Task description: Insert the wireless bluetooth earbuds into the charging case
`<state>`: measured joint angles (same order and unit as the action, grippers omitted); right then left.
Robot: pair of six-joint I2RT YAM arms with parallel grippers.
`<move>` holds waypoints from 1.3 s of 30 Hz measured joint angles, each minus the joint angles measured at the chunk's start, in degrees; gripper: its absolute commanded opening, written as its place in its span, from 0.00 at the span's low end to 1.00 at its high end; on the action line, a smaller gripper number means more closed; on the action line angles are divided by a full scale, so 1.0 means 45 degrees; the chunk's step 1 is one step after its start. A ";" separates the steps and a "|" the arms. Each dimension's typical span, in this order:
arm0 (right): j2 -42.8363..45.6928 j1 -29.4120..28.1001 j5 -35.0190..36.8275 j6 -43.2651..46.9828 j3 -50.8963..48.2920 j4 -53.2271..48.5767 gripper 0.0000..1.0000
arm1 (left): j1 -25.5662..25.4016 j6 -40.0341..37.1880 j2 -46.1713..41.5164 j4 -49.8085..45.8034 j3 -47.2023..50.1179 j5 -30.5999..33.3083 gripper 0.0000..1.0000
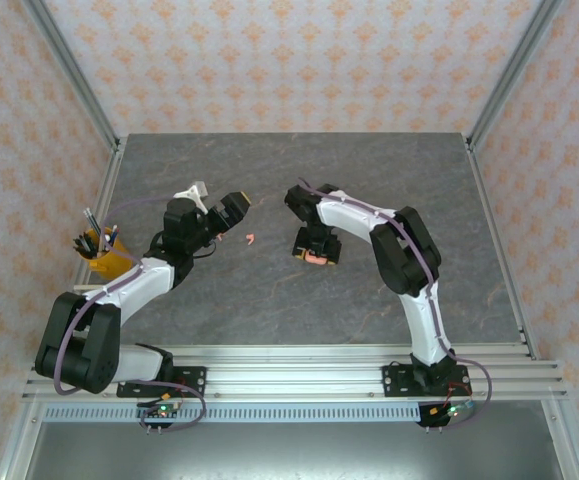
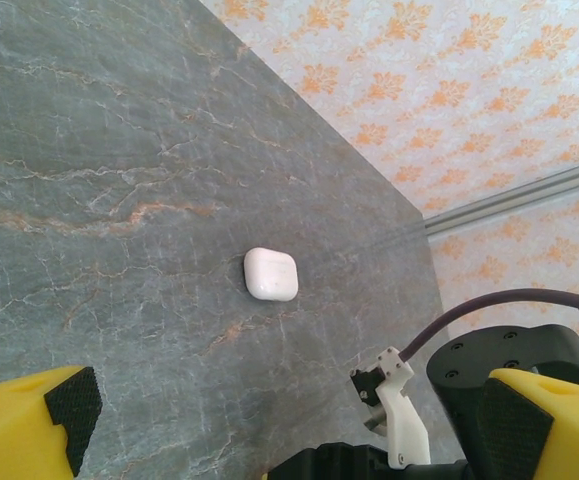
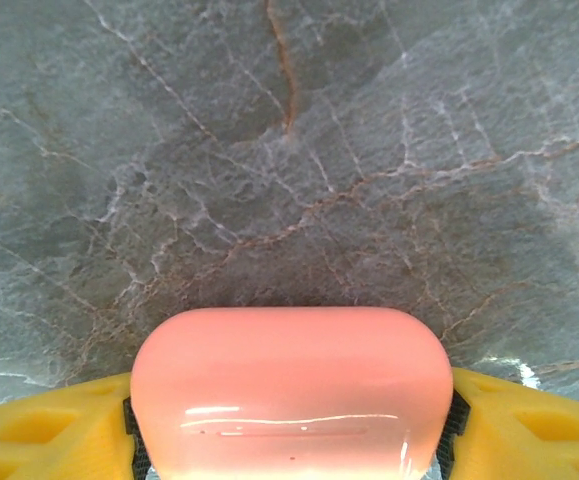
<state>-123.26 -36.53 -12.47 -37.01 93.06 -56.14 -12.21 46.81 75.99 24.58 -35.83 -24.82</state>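
**tinkerdan:** so what did the setup look like around it all?

**benchrat:** Pretty boxed in, honestly. The counter [image 1: 269, 170] was a dark grey marble-look slab with pale and rusty-orange veins running through it. It had walls on three sides, back wall [image 1: 289, 60], left wall [image 1: 9, 150] and right wall [image 1: 569, 150], all in the same cream wallpaper with little orange floral motifs.

**tinkerdan:** any frame holding it up?

**benchrat:** Yeah, grey metal posts [image 1: 69, 70] ran up the back corners where the walls met. Along the near edge there were silver aluminium rails [image 1: 289, 365], then a perforated white strip [image 1: 289, 412], with a plain grey panel [image 1: 269, 450] below. Light was soft and even, and the shadows on the slab were faint.
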 measured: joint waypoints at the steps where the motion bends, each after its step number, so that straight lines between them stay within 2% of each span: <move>1: 0.0010 0.0010 -0.0005 0.0005 -0.0024 0.0024 0.72 | 0.0000 -0.0005 0.0000 0.0000 0.0000 0.0000 0.99; 10: 0.0015 0.0131 -0.0199 0.0068 -0.0015 0.0058 0.69 | -0.0015 -0.0097 0.0005 -0.0325 -0.0039 -0.0005 0.99; 19: 0.0053 0.0248 -0.0427 0.0238 -0.0005 0.0019 0.48 | -0.0311 -0.0199 0.0180 -0.0374 -0.0364 0.0000 0.99; 23: 0.0233 0.0287 -0.0520 0.0121 -0.0253 0.0257 0.44 | -0.0461 -0.0325 0.0423 -0.0374 -0.0364 -0.0005 0.99; 30: 0.0427 0.0408 -0.0573 -0.0952 -0.0452 0.0597 0.43 | -0.0544 -0.0432 0.0763 -0.0155 -0.0160 -0.0194 0.99; 39: 0.0432 0.0559 -0.0389 -0.3279 -0.0238 0.1200 0.42 | -0.0967 -0.0413 0.2278 0.1520 0.0505 -0.1355 0.95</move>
<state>-121.32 -34.02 -14.22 -51.77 91.98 -50.74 -16.56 44.95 86.24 31.42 -33.56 -30.92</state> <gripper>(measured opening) 0.563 0.968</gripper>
